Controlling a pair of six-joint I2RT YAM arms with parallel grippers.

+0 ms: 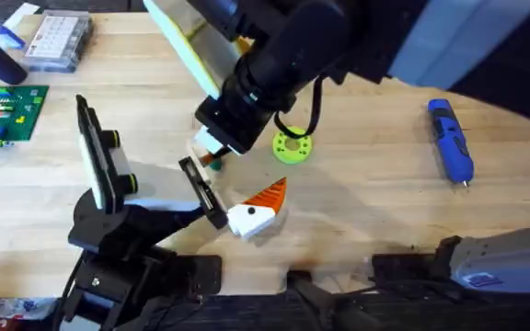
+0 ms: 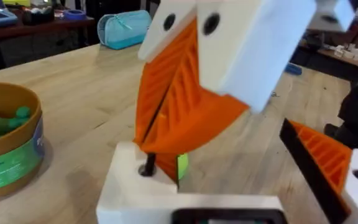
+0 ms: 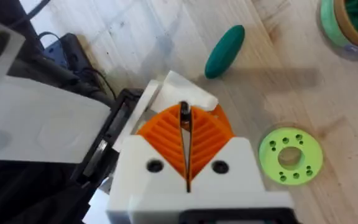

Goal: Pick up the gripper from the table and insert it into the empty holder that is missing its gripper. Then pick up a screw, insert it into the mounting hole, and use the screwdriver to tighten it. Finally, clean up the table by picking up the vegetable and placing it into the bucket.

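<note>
Pinching a small dark screw point(image 3: 184, 114) between pressed-together orange pads, the right gripper point(image 3: 186, 134) hung over a white mount block point(image 2: 123, 190), apparently to seat it. The white-and-orange ridged gripper part point(image 1: 258, 211) was above the light wooden plank table point(image 1: 385, 221), mounted on the left arm's end.

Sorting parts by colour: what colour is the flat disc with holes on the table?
Lime green; the disc shows best in the right wrist view.

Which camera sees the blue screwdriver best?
The overhead view: the whole screwdriver lies in plain sight on the table, tip pointing toward the arms' bases. The left wrist view catches just a blurry blue bit far off that may be it.
</note>
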